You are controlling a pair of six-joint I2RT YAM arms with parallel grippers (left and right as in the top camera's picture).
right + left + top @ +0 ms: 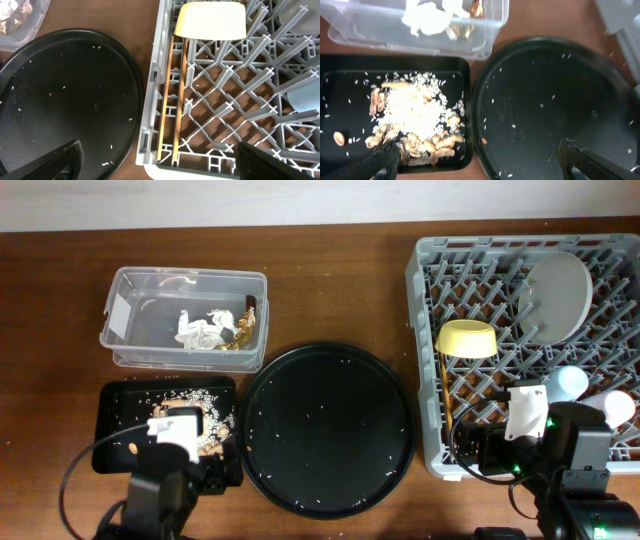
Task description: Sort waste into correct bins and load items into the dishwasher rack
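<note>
The sorting and loading look all but finished. The crumpled tissue and the brown-gold wrapper lie in the clear tub at the back left of the worktop. The rice and crumbly food scraps are heaped in the black rectangular tray just in front of the tub.

In the dishwasher rack on the right, the plate leans among the pegs and the yellow bowl sits tipped near the left wall. The wooden chopsticks lie side by side along that wall. The blue cup and the pink cup sit near the front right, close to the right arm.

The left gripper hangs over the near edges of the rectangular tray and the round black tray, its fingers spread wide and empty. The right gripper hovers over the rack's front left corner, also spread and holding nothing.

Only stray rice grains are left on the round tray, too small for a finger grasp. The next move is probably a last check and then drawing both arms back.
</note>
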